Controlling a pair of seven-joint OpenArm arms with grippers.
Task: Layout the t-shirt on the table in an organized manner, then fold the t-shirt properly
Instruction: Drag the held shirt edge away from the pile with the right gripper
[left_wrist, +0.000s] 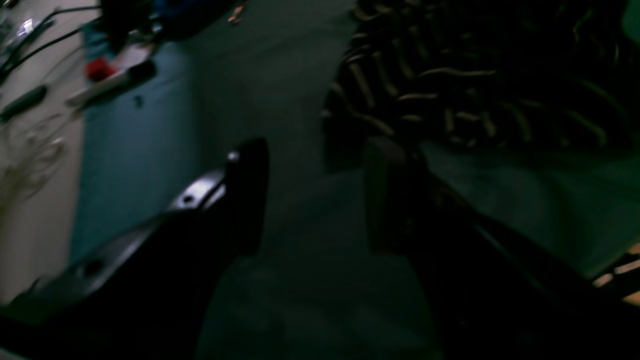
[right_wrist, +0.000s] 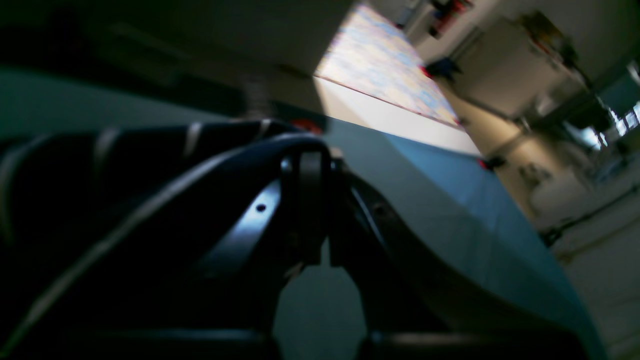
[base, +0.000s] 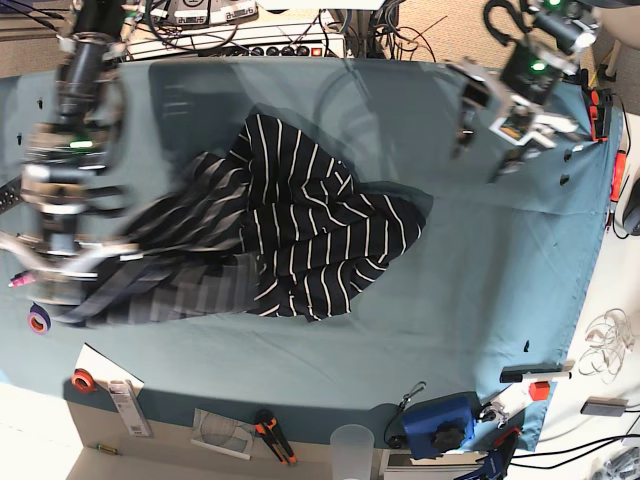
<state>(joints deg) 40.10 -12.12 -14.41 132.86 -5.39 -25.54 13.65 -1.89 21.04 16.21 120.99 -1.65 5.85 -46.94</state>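
Navy fabric with thin white stripes, the t-shirt (base: 300, 235), lies crumpled on the teal table (base: 480, 290), a little toward the left edge of the surface in the base view. Its left part is pulled out toward that edge and looks blurred.

The right gripper (right_wrist: 312, 200) has its jaws pressed together, and the striped cloth sits against them in the right wrist view; it seems pinched, though the picture is dark. In the base view this arm is blurred over the shirt's left part.

The left gripper (left_wrist: 315, 195) stands with jaws partly open over bare table near the far right corner, holding nothing, with the shirt beyond it.
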